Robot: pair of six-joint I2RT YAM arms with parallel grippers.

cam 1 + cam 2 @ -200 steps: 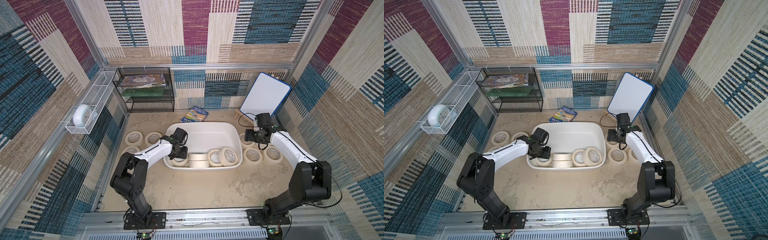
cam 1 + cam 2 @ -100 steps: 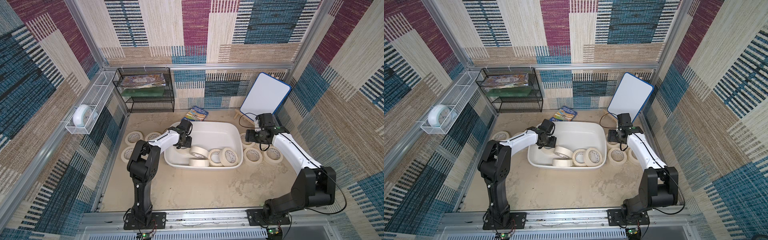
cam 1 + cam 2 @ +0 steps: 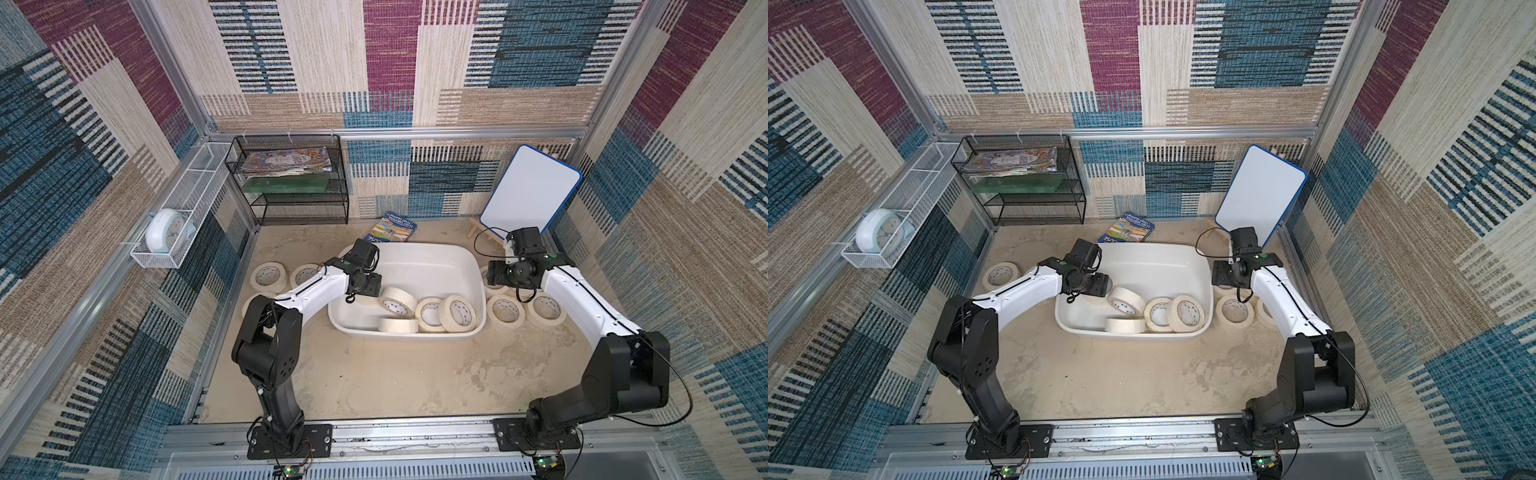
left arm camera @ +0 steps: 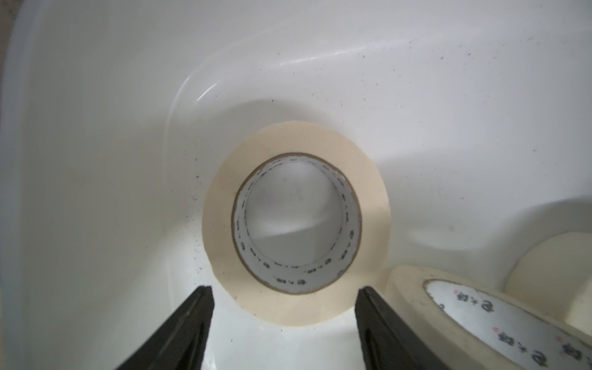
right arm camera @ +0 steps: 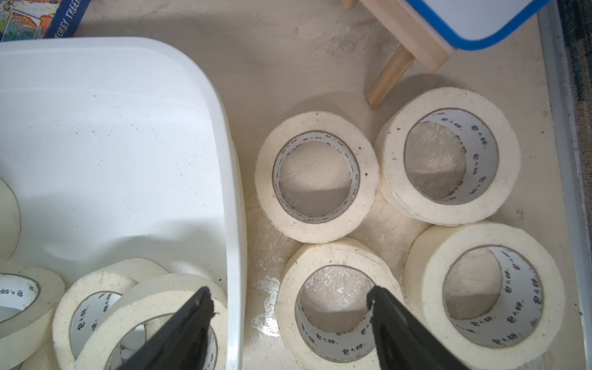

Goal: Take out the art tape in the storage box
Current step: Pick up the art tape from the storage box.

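The roll (image 4: 296, 137) that matters now lies flat on the floor of the storage box (image 4: 96, 128), tucked into the corner nearest the left arm. Its hole points straight up, so as a ring it offers us no long side to line up with. The left gripper (image 4: 283, 290) hangs just short of it with jaws spread and nothing between them, and the roll sits directly ahead of the fingertips. In both top views this roll is hidden under that wrist. The left arm is clearly the nearer one. We judge that the coming move is a short reach forward and down.

Room is tight on two sides. The box wall curves close around the roll, and a leaning roll (image 4: 407, 288) stands just beside it; we cannot tell whether the two touch. The other rolls (image 3: 398, 325) crowd the near right part of the box, while its far half is bare.

The right gripper (image 5: 290, 291) is also open and empty. It hovers over the box's right rim, well apart from the left one. Rolls on the tabletop (image 5: 315, 123) lie just beside that rim, with free tabletop (image 3: 374, 374) in front.
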